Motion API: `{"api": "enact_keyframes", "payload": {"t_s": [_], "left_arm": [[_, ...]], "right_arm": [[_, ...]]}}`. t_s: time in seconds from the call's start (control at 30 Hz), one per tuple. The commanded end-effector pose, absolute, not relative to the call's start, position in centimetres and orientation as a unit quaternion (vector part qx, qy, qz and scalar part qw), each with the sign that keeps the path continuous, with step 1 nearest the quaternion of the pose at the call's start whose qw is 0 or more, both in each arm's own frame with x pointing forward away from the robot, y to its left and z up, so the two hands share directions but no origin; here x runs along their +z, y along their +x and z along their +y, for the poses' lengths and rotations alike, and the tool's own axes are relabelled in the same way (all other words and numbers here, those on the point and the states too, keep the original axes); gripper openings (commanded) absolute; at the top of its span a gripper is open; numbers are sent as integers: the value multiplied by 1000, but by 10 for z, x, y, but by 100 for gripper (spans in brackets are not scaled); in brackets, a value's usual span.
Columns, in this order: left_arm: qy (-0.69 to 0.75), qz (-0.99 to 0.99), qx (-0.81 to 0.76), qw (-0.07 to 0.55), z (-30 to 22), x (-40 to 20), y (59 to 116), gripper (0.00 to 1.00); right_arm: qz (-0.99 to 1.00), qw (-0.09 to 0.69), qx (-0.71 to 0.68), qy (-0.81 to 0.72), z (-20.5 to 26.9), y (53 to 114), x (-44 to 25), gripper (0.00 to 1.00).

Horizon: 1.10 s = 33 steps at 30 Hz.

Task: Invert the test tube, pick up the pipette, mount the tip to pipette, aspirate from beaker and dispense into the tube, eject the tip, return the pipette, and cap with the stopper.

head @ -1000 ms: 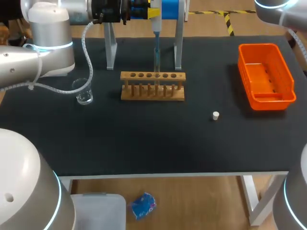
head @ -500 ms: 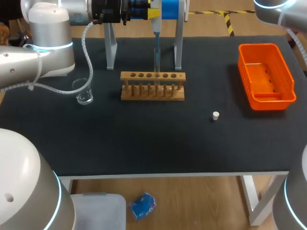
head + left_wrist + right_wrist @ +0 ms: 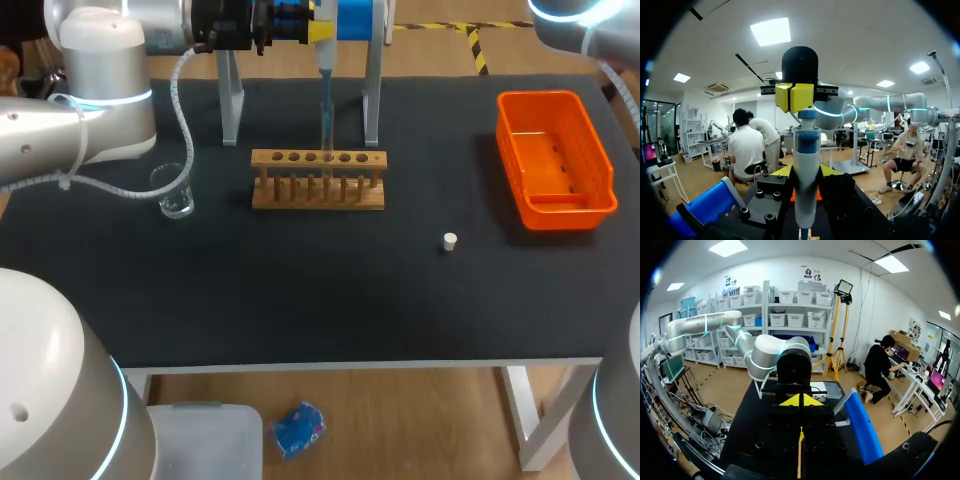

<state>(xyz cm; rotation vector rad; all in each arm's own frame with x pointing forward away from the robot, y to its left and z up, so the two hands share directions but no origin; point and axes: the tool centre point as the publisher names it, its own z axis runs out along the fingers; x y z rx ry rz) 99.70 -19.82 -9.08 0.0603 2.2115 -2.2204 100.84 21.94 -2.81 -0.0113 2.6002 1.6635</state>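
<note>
My left gripper point(image 3: 318, 28) holds the white and blue pipette point(image 3: 326, 60) upright at the table's back, above the wooden tube rack point(image 3: 318, 193). In the left wrist view the pipette point(image 3: 806, 170) stands between its black fingers. The pipette's clear tip point(image 3: 326, 125) reaches down to a middle hole of the rack; I can barely make out the tube there. My right gripper point(image 3: 795, 97) sits shut on top of the pipette, its yellow tips point(image 3: 801, 400) pressed together. A glass beaker point(image 3: 175, 190) stands left of the rack. The white stopper point(image 3: 450, 241) lies right of it.
An orange bin point(image 3: 553, 160) sits at the table's right edge. The pipette stand's grey uprights point(image 3: 230, 100) and blue top point(image 3: 355, 20) rise just behind the rack. My left arm's cable point(image 3: 185, 120) hangs near the beaker.
</note>
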Motion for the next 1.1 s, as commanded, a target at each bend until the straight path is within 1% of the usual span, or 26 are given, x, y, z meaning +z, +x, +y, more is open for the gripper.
{"api": "enact_keyframes", "payload": {"t_s": [0.03,0.5,1.1], "left_arm": [[18,705,-709,5,-198,-86,998,0],[18,705,-709,5,-198,-86,998,0],[18,705,-709,5,-198,-86,998,0]], "right_arm": [[844,23,536,-3,219,1006,-38,0],[849,15,528,-1,218,1003,-47,0],[841,34,539,5,213,1011,-31,0]]}}
